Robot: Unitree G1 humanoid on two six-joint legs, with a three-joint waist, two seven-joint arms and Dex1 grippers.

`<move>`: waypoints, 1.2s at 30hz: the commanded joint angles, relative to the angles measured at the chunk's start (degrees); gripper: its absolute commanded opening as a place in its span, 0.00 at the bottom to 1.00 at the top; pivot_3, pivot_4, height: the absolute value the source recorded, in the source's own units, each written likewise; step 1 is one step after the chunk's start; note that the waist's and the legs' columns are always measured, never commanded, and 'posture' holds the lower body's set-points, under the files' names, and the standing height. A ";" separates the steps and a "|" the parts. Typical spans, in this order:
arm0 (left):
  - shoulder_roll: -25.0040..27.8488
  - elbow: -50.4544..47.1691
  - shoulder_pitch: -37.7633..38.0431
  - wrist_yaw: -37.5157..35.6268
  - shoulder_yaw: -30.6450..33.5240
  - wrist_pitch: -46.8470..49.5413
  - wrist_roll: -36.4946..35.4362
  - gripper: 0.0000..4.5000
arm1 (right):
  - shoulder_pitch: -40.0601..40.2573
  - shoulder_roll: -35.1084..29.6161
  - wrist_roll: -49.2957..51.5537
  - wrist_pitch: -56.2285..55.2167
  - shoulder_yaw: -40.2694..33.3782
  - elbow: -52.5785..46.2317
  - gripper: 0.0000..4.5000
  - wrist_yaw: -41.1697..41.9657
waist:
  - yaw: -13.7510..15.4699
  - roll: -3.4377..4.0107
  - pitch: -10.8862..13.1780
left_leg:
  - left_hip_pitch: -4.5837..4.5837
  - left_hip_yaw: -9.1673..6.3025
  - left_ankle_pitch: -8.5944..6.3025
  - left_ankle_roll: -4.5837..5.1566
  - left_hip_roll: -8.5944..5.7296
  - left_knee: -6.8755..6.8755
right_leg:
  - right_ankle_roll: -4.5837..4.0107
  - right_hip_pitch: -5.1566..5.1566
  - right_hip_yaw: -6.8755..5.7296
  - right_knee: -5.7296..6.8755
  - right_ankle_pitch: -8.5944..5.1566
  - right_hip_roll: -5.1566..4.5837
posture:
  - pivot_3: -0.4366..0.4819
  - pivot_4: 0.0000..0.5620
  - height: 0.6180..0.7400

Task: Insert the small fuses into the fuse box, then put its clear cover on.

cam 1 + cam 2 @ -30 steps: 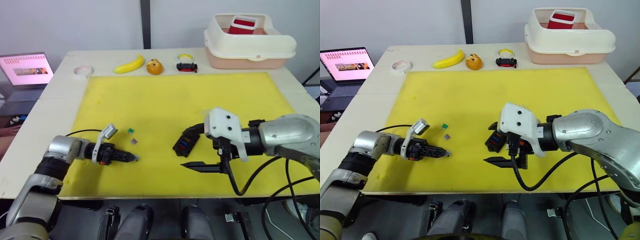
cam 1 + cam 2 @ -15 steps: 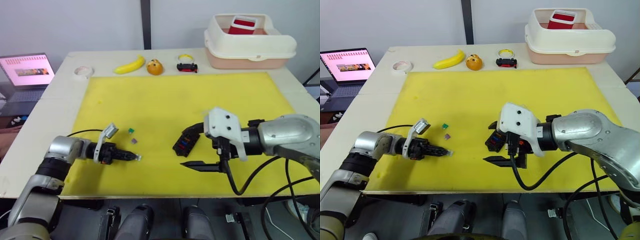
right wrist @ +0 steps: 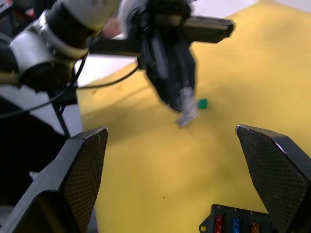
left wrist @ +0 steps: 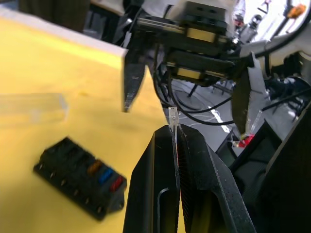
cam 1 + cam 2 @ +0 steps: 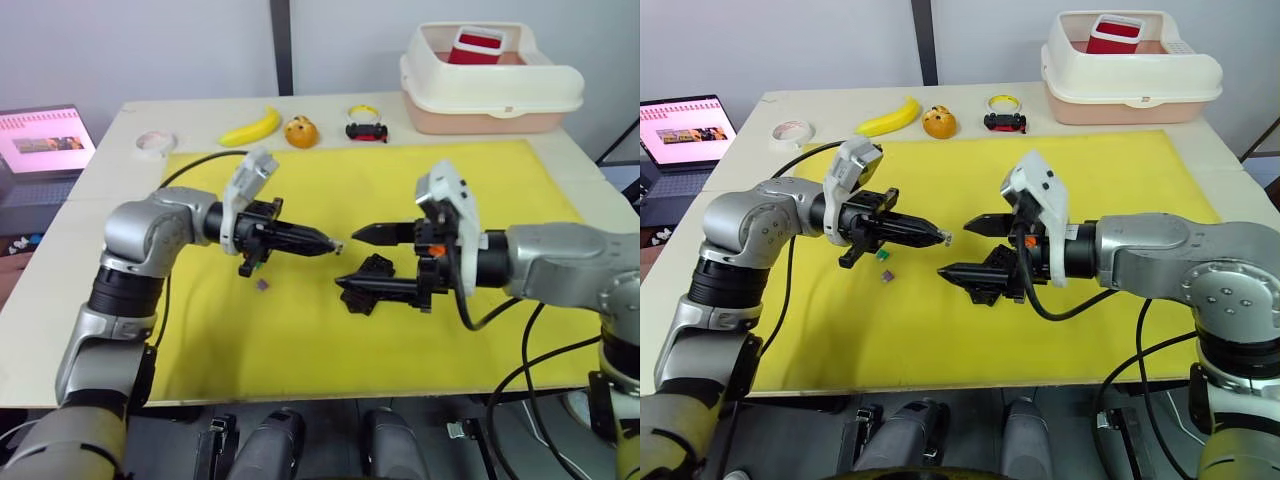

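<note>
The fuse box (image 4: 80, 177) already has three fuses in it. The left gripper (image 4: 173, 127) pinches a pale fuse (image 4: 173, 116), held up just in front of the wide-open right gripper (image 5: 965, 248). More fuses and the clear cover (image 4: 32, 108) are left.

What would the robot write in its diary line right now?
left gripper: shut on grey fuse, raised over mat | right gripper: open, facing it | fuse box: on yellow mat, three fuses in

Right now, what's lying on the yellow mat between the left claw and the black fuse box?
Nothing: in the right eye view, bare yellow mat lies between the left claw, shut on a small pale fuse, and the black rectangular fuse box.
</note>
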 commanded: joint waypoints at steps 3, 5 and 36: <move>0.35 -0.56 -1.19 -0.51 -0.21 -4.17 0.45 0.00 | -1.62 -2.20 7.61 -2.03 -1.36 0.85 0.82 -4.40 | 0.00 0.00 0.00 | 0.00 0.01 0.00 0.00 -0.01 0.00 | 0.00 0.01 0.00 -0.01 0.00 0.00 | 0.48 0.27 1.00; 0.16 -0.21 -1.14 -0.25 -0.22 -4.71 0.44 0.00 | -1.65 -3.36 9.20 -2.29 -1.01 0.79 0.73 -5.08 | 0.14 0.00 0.00 | 0.00 0.01 0.00 0.00 -0.01 0.01 | 0.00 0.01 0.00 -0.01 0.00 0.00 | 0.48 0.27 1.00; 1.07 -2.61 0.38 0.92 -2.44 -6.91 1.22 0.00 | -3.40 -4.75 9.21 -4.40 3.18 1.24 0.00 -5.76 | 0.36 -0.01 0.00 | 0.00 0.01 0.00 0.01 -0.01 0.01 | 0.01 0.02 0.00 -0.01 0.00 0.03 | 0.48 0.27 1.00</move>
